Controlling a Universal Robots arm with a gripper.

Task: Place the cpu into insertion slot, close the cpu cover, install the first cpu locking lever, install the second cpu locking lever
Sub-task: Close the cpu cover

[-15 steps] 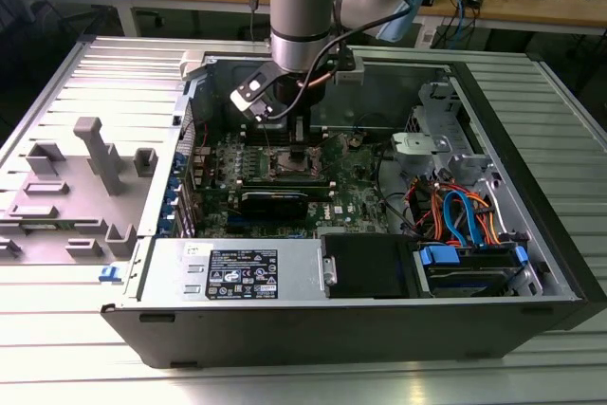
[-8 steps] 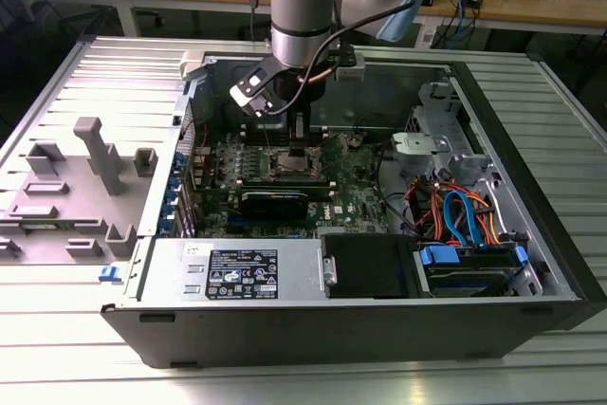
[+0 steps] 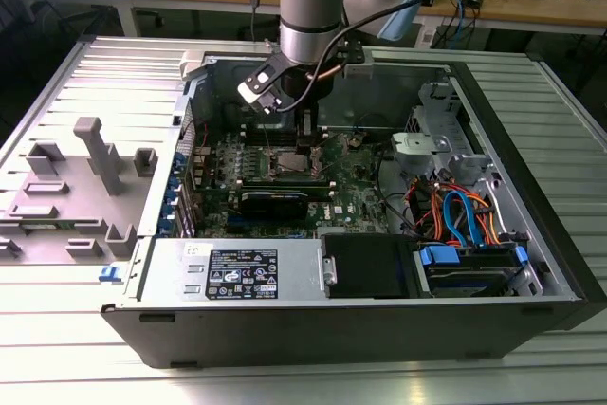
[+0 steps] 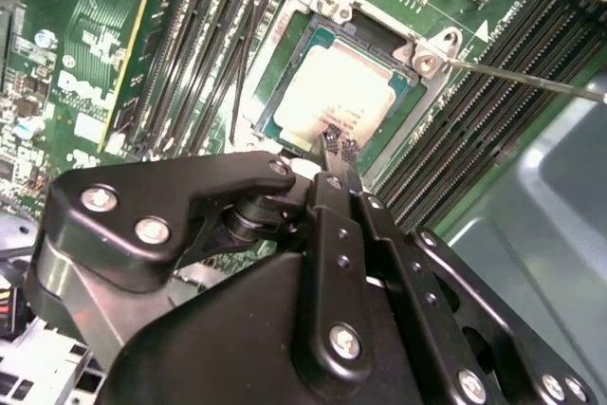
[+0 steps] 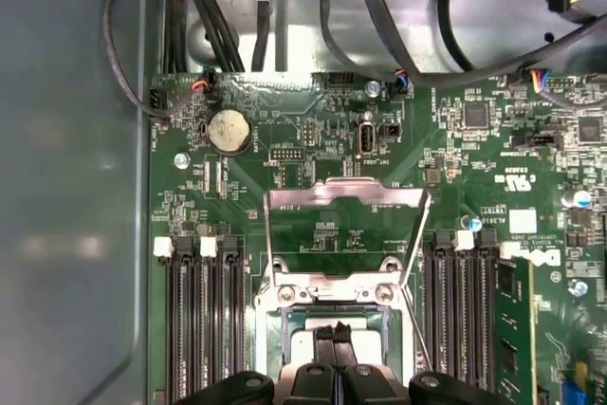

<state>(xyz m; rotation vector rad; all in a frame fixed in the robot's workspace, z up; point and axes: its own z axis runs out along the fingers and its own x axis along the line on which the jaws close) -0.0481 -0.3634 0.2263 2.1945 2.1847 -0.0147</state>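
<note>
Gripper [image 3: 305,144] in the exterior view hangs inside the open computer case [image 3: 285,329], directly over the socket. In the second wrist view, the cpu [image 4: 346,92], a flat square with a pale silver top, lies seated in the socket. The gripper's fingertips are drawn together at its near edge and grip nothing. In the first wrist view, the cpu cover [image 5: 346,194], a grey frame with a square window, stands raised behind the socket.

The hand [image 4: 337,149] partly hides the cpu [image 4: 353,90], perhaps touching it.
</note>
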